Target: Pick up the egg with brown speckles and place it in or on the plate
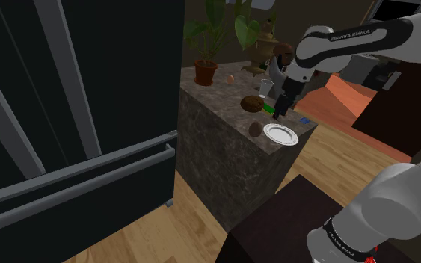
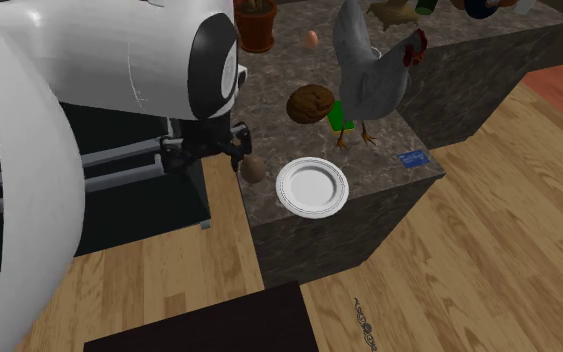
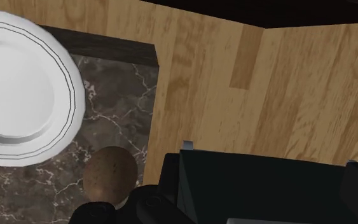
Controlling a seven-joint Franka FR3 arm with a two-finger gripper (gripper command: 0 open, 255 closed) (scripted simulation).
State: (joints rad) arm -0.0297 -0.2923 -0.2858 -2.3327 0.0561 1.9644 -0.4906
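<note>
stand: dark box, nearest in the shoulder view.
plate: white, round, at the near corner of the counter; stone-veined top.
egg: brown, speckled, on the counter top just beside the plate on the shoulder view's left. Not touching the plate, close to the counter edge.
egg axis: outline a bit taller than wide in both exterior views, nearly round in the wrist view. Narrow end not readable.
gripper: black, over the counter just behind plate and egg; egg lies beside it. Jaws spread or pressed together: can't make out.
mid counter: blue card, green item, brown round lump, glass, chicken figure.
far end: small plain egg, potted plant.
</note>
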